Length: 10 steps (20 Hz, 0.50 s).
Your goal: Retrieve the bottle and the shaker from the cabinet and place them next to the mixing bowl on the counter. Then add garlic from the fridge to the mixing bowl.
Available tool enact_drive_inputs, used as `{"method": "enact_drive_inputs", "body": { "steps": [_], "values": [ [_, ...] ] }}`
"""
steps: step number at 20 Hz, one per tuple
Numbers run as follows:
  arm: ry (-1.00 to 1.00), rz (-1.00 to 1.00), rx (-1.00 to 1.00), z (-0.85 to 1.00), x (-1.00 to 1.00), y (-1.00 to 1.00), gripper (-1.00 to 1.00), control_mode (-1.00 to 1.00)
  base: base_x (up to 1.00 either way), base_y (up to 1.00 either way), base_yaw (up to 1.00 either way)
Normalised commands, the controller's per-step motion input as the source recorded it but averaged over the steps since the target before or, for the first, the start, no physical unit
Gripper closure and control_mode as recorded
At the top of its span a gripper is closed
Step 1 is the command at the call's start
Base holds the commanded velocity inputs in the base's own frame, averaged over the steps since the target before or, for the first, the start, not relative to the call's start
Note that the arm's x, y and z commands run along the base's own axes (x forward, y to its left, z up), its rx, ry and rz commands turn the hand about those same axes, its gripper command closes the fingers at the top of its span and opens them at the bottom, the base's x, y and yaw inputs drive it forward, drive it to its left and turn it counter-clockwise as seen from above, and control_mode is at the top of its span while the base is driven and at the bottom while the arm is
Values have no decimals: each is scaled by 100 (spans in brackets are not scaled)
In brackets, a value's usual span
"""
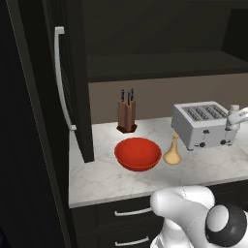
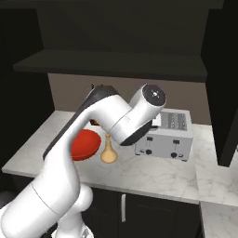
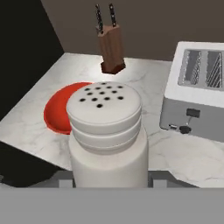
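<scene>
Hand view has the shaker (image 3: 106,135) upright between the fingers (image 3: 109,181), which close on its body, carried above the counter (image 3: 183,157) near the toaster (image 3: 197,92). One bottle (image 1: 172,151) stands just beside the one mixing bowl (image 1: 138,153), so that part looks done. Left: setting the shaker down by the bowl, then garlic from the fridge (image 1: 29,145). One toaster, one knife block (image 1: 127,114) holding probably two knives

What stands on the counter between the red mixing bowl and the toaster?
The bottle stands between the mixing bowl and the toaster, beside the bowl, in the left base view.
</scene>
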Motion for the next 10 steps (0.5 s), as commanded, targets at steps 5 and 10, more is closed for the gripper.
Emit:
{"method": "enact_drive_inputs", "body": {
  "steps": [5,10],
  "values": [
    [12,29,-5,-58,4,68,100,-100,0,0,0],
    [1,31,-1,-4,32,21,100,-100,0,0,0]
  ]
}}
